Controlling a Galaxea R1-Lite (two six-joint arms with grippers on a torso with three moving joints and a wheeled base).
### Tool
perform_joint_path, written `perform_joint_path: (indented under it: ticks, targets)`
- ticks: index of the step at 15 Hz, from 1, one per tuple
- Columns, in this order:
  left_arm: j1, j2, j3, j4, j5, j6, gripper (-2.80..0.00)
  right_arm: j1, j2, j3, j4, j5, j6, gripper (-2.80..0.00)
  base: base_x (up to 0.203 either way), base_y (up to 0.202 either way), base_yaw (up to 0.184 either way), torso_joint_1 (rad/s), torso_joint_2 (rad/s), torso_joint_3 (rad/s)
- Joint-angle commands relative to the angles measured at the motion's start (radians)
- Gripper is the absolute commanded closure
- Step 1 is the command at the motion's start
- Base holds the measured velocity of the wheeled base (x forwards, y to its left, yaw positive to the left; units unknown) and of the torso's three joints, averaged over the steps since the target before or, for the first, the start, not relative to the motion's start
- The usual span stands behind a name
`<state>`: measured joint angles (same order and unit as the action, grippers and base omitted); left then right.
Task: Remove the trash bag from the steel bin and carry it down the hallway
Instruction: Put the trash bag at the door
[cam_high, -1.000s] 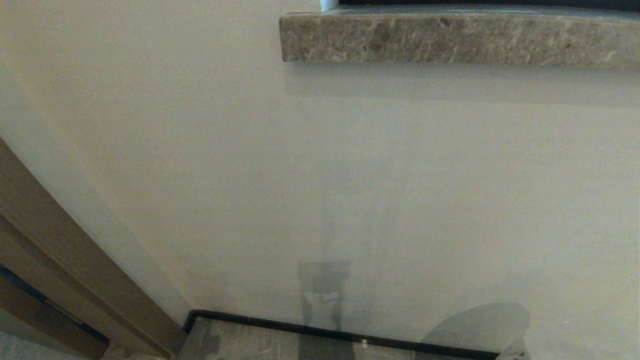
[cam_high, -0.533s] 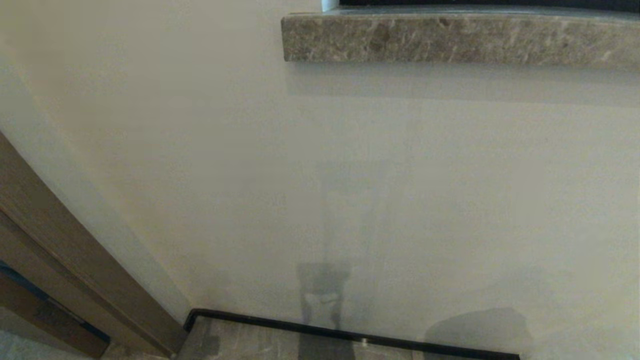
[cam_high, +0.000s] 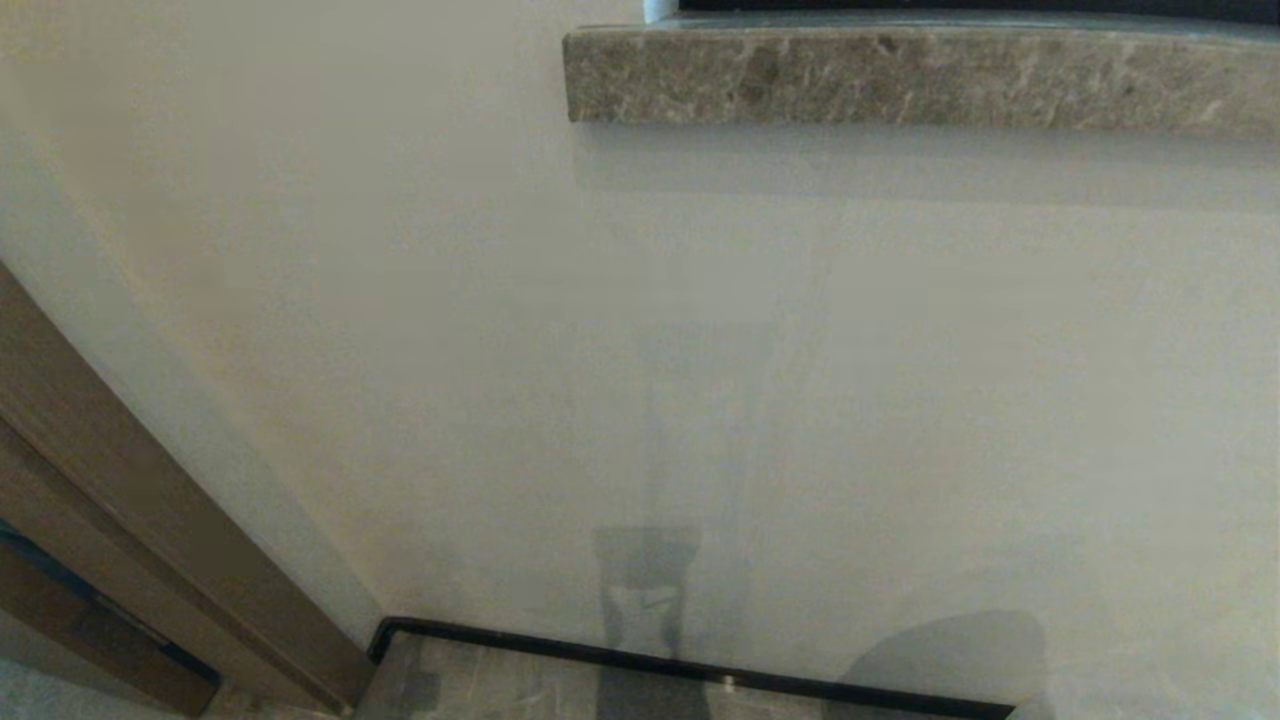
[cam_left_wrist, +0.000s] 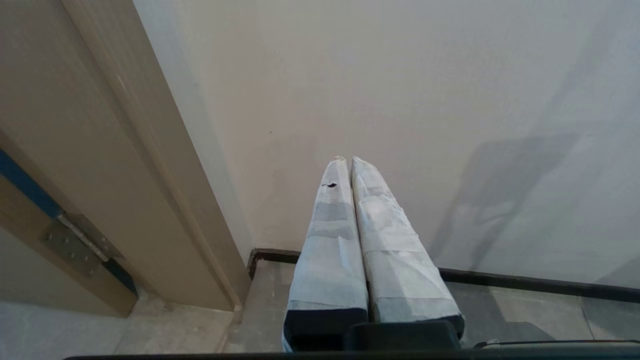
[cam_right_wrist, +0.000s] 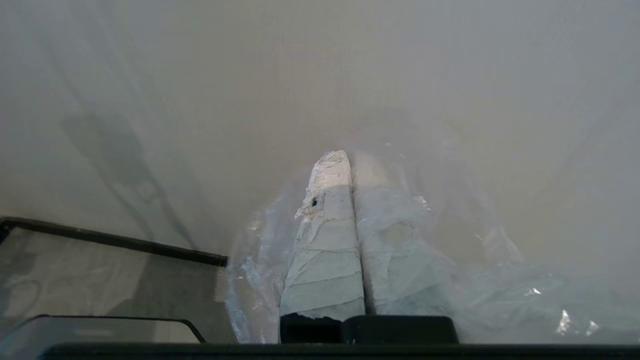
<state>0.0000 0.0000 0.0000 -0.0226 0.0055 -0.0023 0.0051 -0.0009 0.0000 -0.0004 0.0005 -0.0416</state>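
Jaws on the right gripper (cam_right_wrist: 352, 160) are fully closed on thin plastic of the trash bag (cam_right_wrist: 440, 260), whose translucent film drapes around and beyond the taped fingers (cam_right_wrist: 325, 250). Jaws on the left gripper (cam_left_wrist: 348, 161) are pressed together with nothing between them; that arm is idle, facing the wall (cam_left_wrist: 400, 75) near the wooden door frame (cam_left_wrist: 100, 150).

Neither gripper appears in the head view, which shows the pale wall, a stone ledge (cam_high: 900, 75) high on it and a black skirting strip (cam_high: 650, 665) at its foot.

The steel bin is in no view, and the bag hangs from the right jaws beside the wall (its contents cannot be made out). Judged from this, removal is done. The carry down the hallway is under way or remaining; how far cannot be told.
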Motion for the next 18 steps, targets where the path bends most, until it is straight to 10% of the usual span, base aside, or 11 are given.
perform_joint_path:
  ticks: [1,10,18]
  targets:
    - [0.0,0.0,0.012,0.0,0.001,0.0,0.0,0.001,0.0,0.0,0.001,-0.005,-0.01,0.0,0.0,0.0,0.0,0.0,0.0,0.0]
    - [0.0,0.0,0.012,0.0,0.001,0.001,0.0,0.0,0.003,-0.167,0.327,0.067,-0.029,0.0,0.0,0.0,0.0,0.0,0.0,0.0]
    - [0.0,0.0,0.012,0.0,0.001,0.0,0.0,0.001,0.212,-0.208,0.326,0.084,-0.035,0.0,0.0,0.0,0.0,0.0,0.0,0.0]
